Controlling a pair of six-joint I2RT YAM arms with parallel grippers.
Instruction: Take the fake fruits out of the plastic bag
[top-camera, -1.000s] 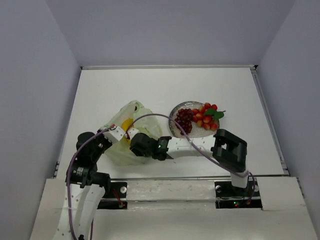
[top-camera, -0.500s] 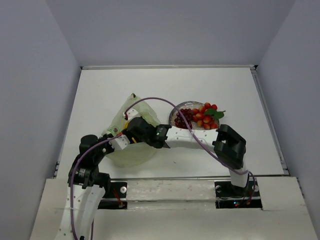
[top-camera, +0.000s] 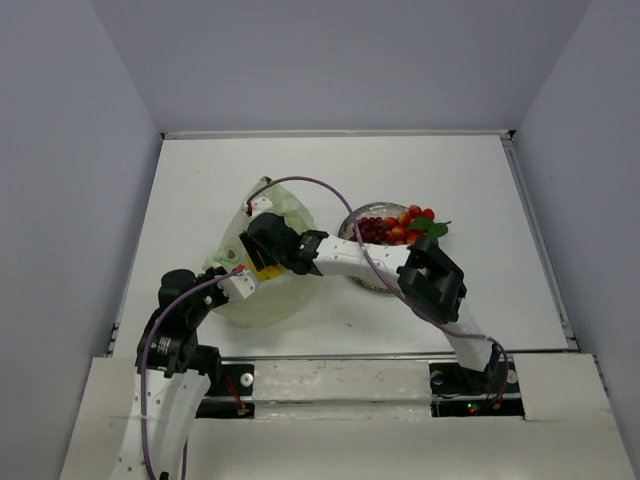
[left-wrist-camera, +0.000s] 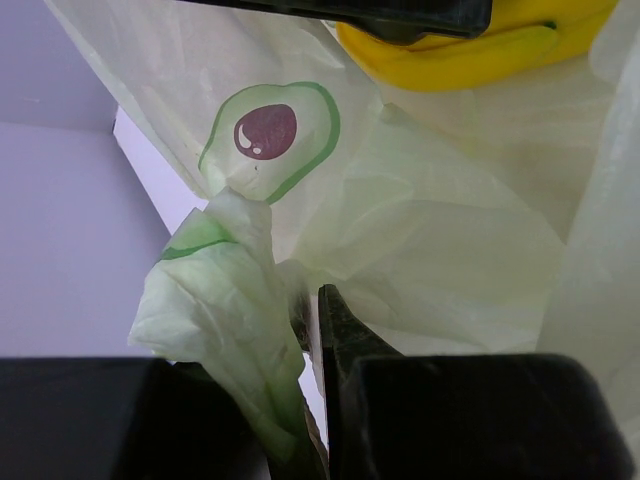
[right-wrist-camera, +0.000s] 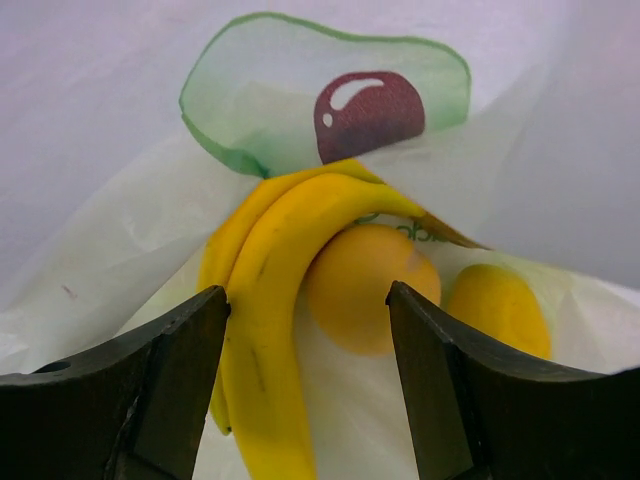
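- The table (top-camera: 200, 180) carries everything. The plastic bag (top-camera: 262, 305) lies at its near left, and the plate (top-camera: 383, 284) is set near it on the right.
- The right arm (top-camera: 350, 262) is stretched leftwards across the plate. Its forearm is held low and its wrist is turned into the bag mouth.
- The left arm (top-camera: 185, 310) is folded short, close to its base, with its wrist brought up to the near edge of the bag.
- A gathered fold of the bag film is pinched in the left tool (left-wrist-camera: 310, 400), whose jaws are closed to a narrow slit on it. Should this thin film slip or tear, the mouth would probably collapse over the fruit inside.
- The red berry bunch (top-camera: 410, 222) and the grape bunch (top-camera: 372, 228) are already out of the bag and lie on the plate. The right forearm passes directly over the plate, so a low retreat could sweep them off.
- The bananas (right-wrist-camera: 270, 300) are inside the bag, framed by the right tool (right-wrist-camera: 308, 300). Its jaws are spread wide and nothing is gripped. If they are closed here, film may be caught together with the fruit and the bag dragged along. The smooth curved skin may also slide free.
- The round yellow-orange fruit (right-wrist-camera: 365, 290) sits just behind the bananas, apparently touching them. A yellow rounded shape (right-wrist-camera: 500, 300) beside it cannot be identified. Either could be pushed deeper by an advance.
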